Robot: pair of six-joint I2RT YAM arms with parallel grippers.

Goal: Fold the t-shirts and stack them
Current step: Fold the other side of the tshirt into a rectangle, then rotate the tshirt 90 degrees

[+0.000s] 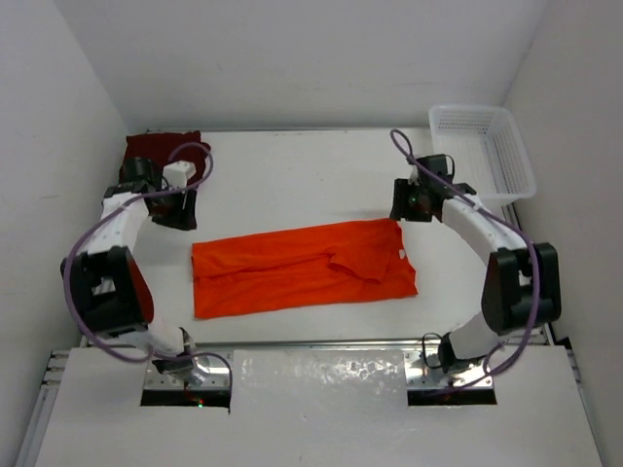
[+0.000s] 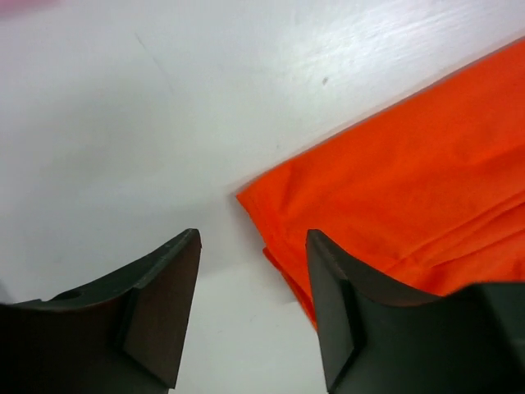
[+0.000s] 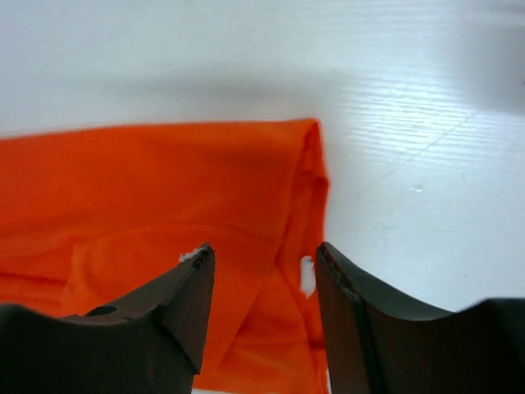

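orange t-shirt: lying flat mid-table, folded lengthwise;
left gripper: hovering over its far-left corner, jaws apart, gripping nothing;
right gripper: hovering over far-right corner, jaws apart, empty

Tbl: orange tee, maroon tee, basket.

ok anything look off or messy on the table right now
Nothing spilled or damaged. The orange shirt lies folded in a long strip, slightly askew, with a wrinkled sleeve flap on top near its right end. The maroon shirt sits folded in the far left corner.
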